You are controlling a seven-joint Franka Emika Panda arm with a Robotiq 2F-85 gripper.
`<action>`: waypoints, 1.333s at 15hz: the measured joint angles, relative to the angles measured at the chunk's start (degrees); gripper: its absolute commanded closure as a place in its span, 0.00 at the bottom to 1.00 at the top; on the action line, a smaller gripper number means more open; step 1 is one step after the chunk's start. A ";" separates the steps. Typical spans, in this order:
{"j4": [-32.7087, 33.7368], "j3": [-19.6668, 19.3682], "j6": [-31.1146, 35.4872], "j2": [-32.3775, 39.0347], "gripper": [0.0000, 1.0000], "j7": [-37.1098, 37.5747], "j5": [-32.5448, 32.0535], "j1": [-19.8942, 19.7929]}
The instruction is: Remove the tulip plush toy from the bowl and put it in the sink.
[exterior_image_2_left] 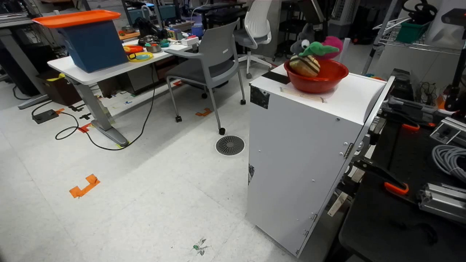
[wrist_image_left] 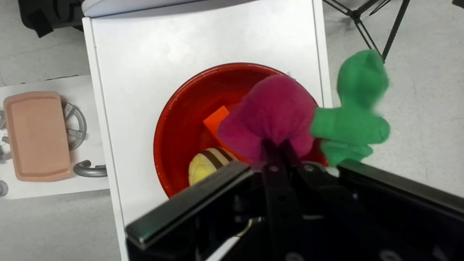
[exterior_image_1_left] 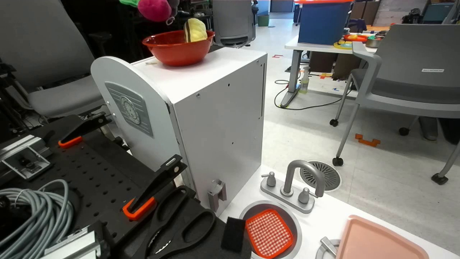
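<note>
Two soft toys show in the wrist view: the tulip plush toy (wrist_image_left: 277, 108), magenta and rounded at the head, green at stem and leaves, and a yellow toy (wrist_image_left: 203, 168) with brown stripes, lying in the glossy, smooth red bowl (wrist_image_left: 185, 116) near an angular orange piece (wrist_image_left: 216, 117). The gripper (wrist_image_left: 276, 143) pinches the tulip's head, the cloth puckering at its tips, and holds it above the bowl.

In an exterior view, a white cabinet (exterior_image_1_left: 222, 115) with an arched front panel bears the bowl. Lower down, the sink (exterior_image_1_left: 288, 217) is a round grey basin with an orange-red gridded mat (exterior_image_1_left: 269, 233) inside. A curved faucet (exterior_image_1_left: 302, 164) rises beside it; a pink tray (exterior_image_1_left: 377, 241) lies near. Black clamps (exterior_image_1_left: 157, 185) and coiled grey cable (exterior_image_1_left: 54, 216) crowd a perforated table (exterior_image_1_left: 107, 180).

In an exterior view, a grey shape (exterior_image_2_left: 296, 47) with a white eye shows beside the tulip, touching or not I cannot tell. Well apart stand a grey chair (exterior_image_2_left: 220, 47) and an orange-lidded blue bin (exterior_image_2_left: 96, 47).
</note>
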 measured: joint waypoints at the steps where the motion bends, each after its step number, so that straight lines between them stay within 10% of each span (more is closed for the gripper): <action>1: -0.12 0.00 0.00 -0.31 0.99 0.71 0.00 0.01; 20: -19.44 -3.10 4.24 -18.98 0.99 18.84 0.23 -7.28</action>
